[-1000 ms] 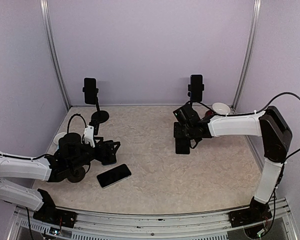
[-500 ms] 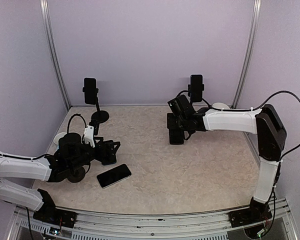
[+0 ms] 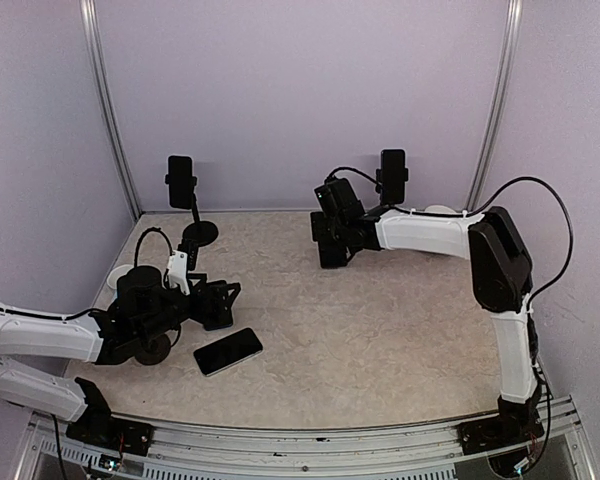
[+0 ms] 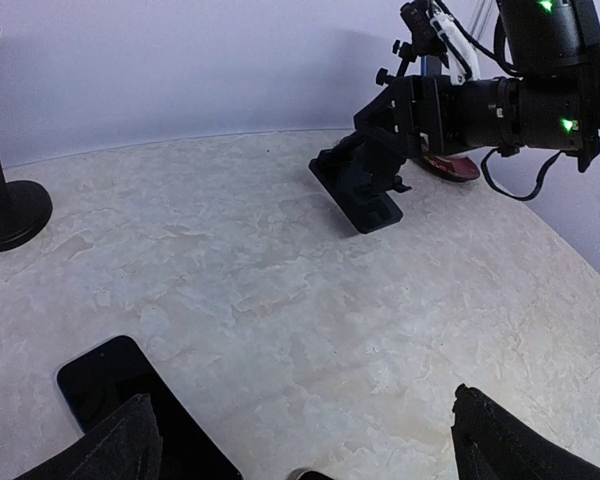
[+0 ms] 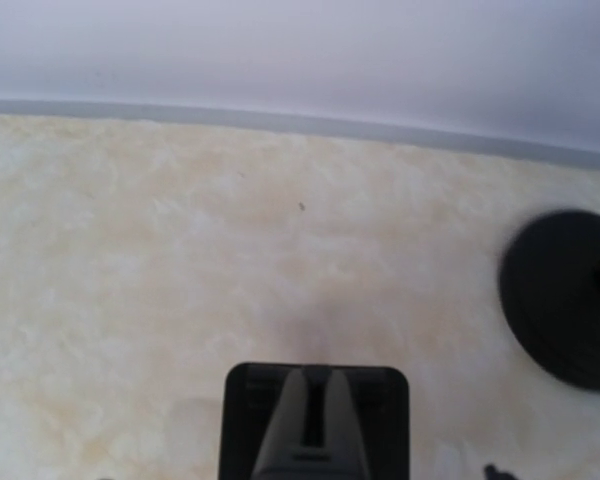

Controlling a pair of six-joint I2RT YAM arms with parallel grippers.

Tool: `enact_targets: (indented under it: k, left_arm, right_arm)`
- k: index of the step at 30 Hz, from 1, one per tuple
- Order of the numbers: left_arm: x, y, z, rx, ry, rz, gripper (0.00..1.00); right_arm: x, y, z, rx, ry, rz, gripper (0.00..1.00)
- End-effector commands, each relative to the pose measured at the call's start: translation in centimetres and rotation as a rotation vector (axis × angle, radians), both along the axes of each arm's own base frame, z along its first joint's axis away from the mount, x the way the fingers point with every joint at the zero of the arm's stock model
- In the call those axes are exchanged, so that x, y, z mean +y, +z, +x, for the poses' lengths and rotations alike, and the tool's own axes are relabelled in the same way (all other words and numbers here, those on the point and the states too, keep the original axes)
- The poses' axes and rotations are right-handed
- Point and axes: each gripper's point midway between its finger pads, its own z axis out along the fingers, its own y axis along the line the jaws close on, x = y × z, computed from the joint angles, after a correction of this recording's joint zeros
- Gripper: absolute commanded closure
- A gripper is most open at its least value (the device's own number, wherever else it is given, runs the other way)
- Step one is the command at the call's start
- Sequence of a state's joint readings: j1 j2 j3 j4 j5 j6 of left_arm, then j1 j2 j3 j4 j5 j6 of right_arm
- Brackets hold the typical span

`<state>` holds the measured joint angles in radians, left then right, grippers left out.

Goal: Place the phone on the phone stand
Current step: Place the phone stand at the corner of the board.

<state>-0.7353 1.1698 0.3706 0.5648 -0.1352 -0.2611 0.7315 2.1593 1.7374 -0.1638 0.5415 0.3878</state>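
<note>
Right fingers, clamped on a phone, have swung left, so the stand now sits to their right. Left fingers gape wide.

Phone on mottled beige table

Beige marbled tabletop: matt, stone-look, faintly mottled. Flat black phone at 7 o'clock: glossy glass face. Black slab phone clamped in right gripper at 12 o'clock: duller sheen. White arm shells: smooth glossy plastic. Lavender walls: matt.
</note>
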Motion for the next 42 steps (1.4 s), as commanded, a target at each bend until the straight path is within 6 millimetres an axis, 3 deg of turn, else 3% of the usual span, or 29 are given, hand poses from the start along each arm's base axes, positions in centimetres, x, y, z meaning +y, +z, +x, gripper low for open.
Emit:
enact_targets:
  k: [1, 7, 13, 24, 35, 42]
  left_arm:
    - [-0.3, 0.4, -0.2, -0.024, -0.014, -0.009, 0.01]
    - [-0.3, 0.2, -0.1, -0.022, -0.013, -0.003, 0.01]
    - [-0.5, 0.1, 0.0, -0.018, -0.017, 0.0, 0.01]
    - [-0.6, -0.2, 0.1, -0.011, -0.02, 0.006, 0.01]
    - [-0.6, -0.3, 0.1, -0.009, -0.019, 0.008, 0.01]
    - [-0.6, -0.2, 0.1, -0.012, -0.019, 0.006, 0.01]
  right_arm:
    - [0.8, 2.3, 3.1, -0.081, 0.011, 0.04, 0.41]
    - [0.3, 1.1, 5.4, -0.053, -0.004, 0.066, 0.41]
    - [0.1, -0.7, 6.0, -0.02, -0.002, 0.086, 0.41]
    - [0.1, -1.5, 7.0, -0.014, -0.007, 0.103, 0.41]
    - [0.1, -3.4, 7.4, 0.012, -0.011, 0.075, 0.27]
    - [-0.1, -3.5, 7.7, 0.009, -0.017, 0.073, 0.23]
